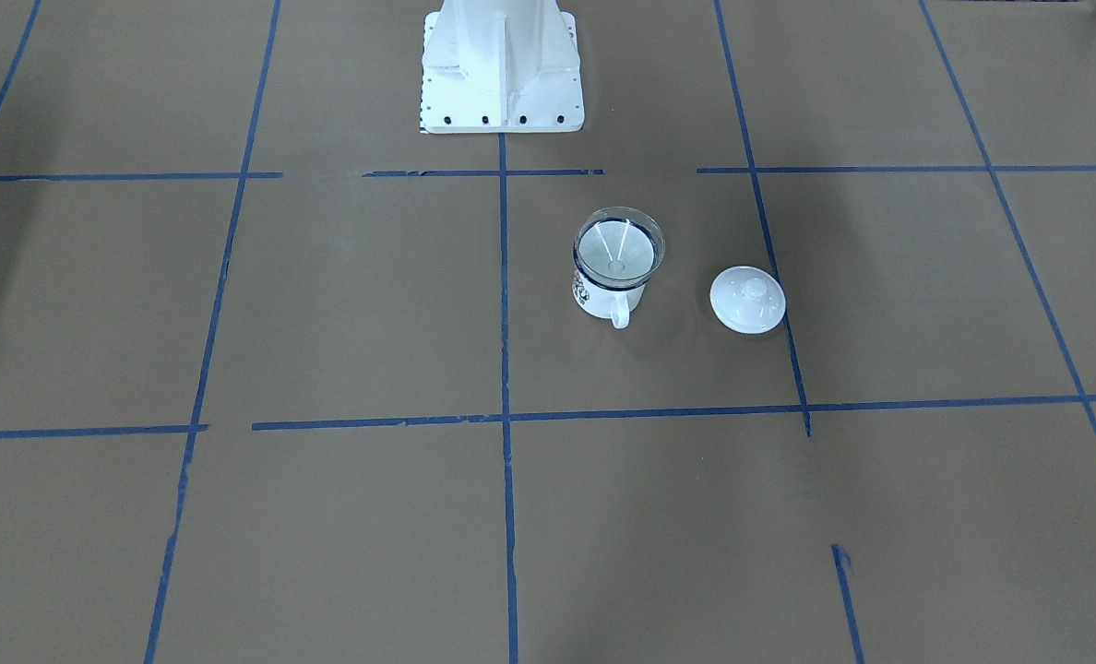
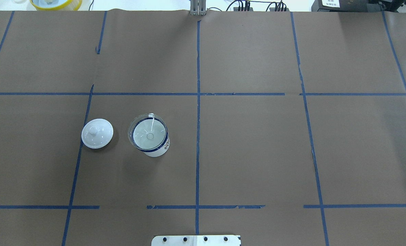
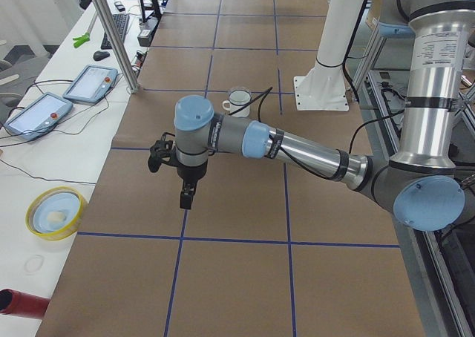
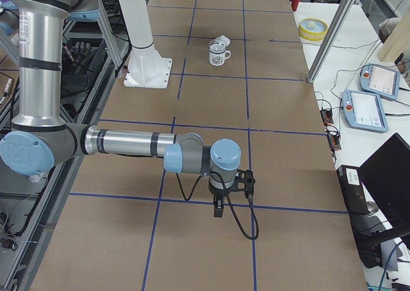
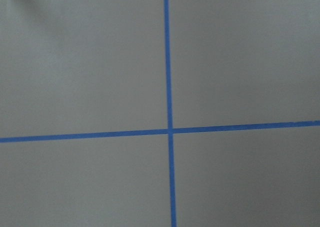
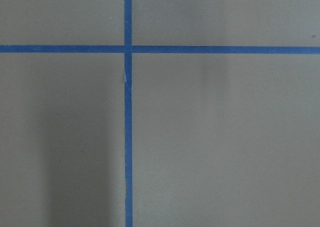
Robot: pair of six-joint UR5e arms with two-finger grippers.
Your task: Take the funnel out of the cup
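Note:
The clear funnel [image 1: 618,244] sits mouth up in the white cup [image 1: 603,297], which has a dark blue rim and stands upright with its handle toward the operators' side. In the overhead view the funnel [image 2: 149,132] and cup [image 2: 159,149] are left of the centre line. The cup also shows far off in the left side view [image 3: 239,99] and the right side view [image 4: 218,55]. My left gripper [image 3: 187,200] and right gripper [image 4: 218,211] hang over bare table, far from the cup. They show only in the side views, so I cannot tell whether they are open or shut.
A white domed lid [image 1: 747,299] with a knob lies on the table beside the cup, also seen in the overhead view [image 2: 97,133]. The white robot base [image 1: 500,65] stands at the table's edge. A yellow bowl [image 3: 53,212] and tablets [image 3: 93,81] lie off the table's far side.

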